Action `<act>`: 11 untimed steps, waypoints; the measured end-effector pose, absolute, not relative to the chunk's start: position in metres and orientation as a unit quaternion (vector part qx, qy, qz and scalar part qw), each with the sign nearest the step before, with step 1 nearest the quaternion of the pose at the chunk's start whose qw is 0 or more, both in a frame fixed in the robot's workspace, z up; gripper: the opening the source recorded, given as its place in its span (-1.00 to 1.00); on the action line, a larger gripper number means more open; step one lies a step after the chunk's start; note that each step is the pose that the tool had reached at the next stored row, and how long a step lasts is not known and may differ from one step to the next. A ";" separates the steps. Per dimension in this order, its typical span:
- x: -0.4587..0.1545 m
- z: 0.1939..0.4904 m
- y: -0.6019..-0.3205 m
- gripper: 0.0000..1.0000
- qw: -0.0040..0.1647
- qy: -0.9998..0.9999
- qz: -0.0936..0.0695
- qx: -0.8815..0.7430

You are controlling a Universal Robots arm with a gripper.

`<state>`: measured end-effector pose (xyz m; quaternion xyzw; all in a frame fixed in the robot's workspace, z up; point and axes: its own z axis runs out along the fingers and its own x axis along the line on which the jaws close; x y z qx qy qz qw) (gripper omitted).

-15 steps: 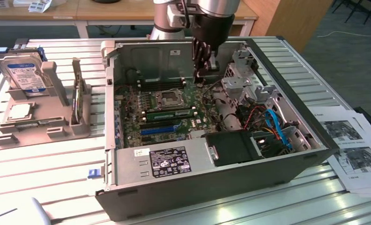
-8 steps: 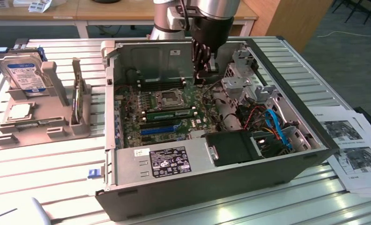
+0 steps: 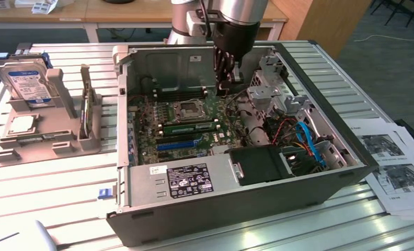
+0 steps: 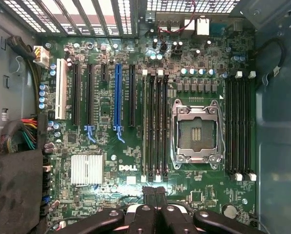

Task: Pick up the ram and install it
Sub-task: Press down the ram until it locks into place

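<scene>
The ram [image 3: 190, 126] stands apparently seated in a slot at the CPU socket's [image 3: 191, 109] six o'clock, so the gripper [image 3: 223, 83], fingers pressed together, hangs empty at one o'clock.

Arm: 1 arm [image 3: 243, 14], its silver last segment near vertical, hangs from the exterior view's top.
Wrist: the wrist [image 3: 229, 32] is upright in black housing.
Claw: the claw [image 3: 225, 78] points straight down.
Fingers: 2 dark fingers [image 4: 149, 196] are pressed side by side, tips together.
</scene>
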<state>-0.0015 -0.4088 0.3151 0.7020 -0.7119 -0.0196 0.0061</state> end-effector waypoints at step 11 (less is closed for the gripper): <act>-0.001 0.307 -0.409 -0.80 0.006 -0.712 -0.020 0.702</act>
